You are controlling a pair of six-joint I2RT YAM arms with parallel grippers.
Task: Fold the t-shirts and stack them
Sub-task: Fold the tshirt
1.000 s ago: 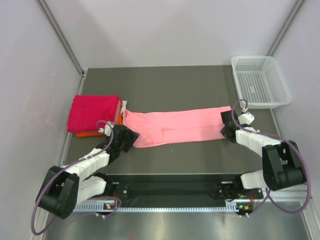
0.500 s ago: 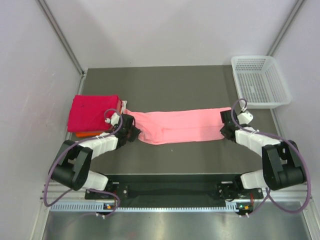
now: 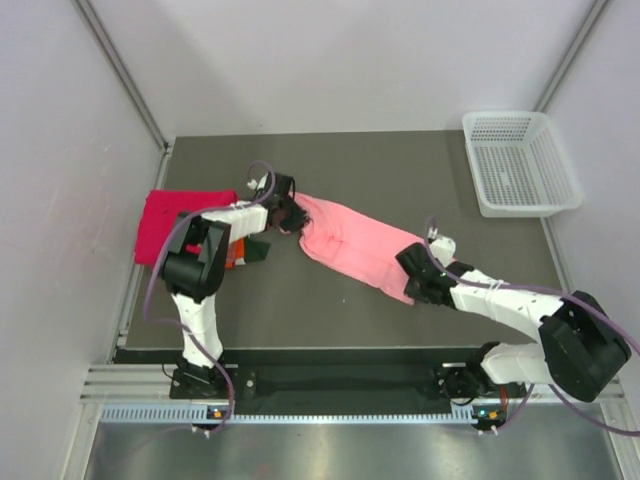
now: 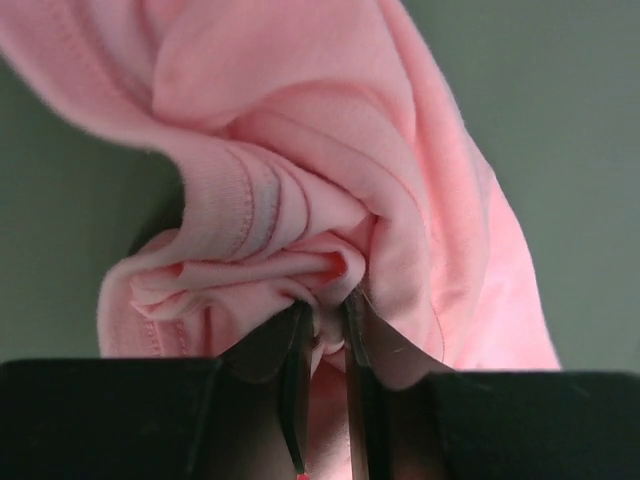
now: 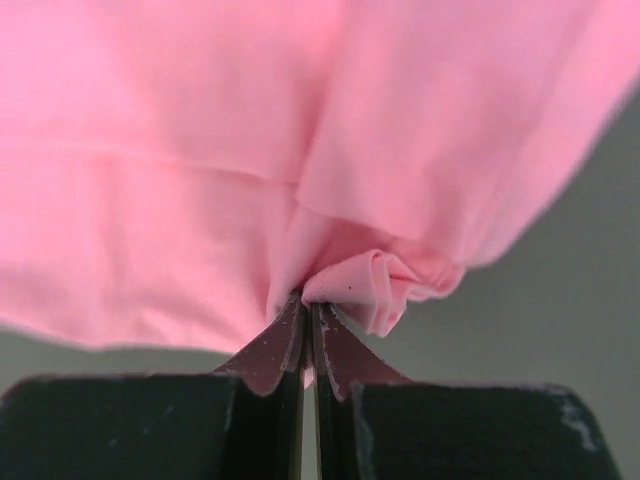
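The light salmon-pink t-shirt (image 3: 355,243) lies stretched in a slanted band between my two grippers, from the upper left to the lower right of the table. My left gripper (image 3: 287,213) is shut on its bunched upper-left end (image 4: 300,250). My right gripper (image 3: 418,283) is shut on its lower-right end (image 5: 370,280). The folded magenta-red t-shirt (image 3: 170,222) lies at the left, on the folded orange t-shirt (image 3: 238,258), of which only an edge shows; the left arm hides part of both.
A white mesh basket (image 3: 520,162) stands at the back right corner. A metal rail runs along the table's left edge (image 3: 140,270). Grey walls close in the left, back and right sides.
My left gripper has swung toward the back with its end of the pink shirt. My right gripper has come leftward and nearer with the other end, so the shirt now lies slanted.
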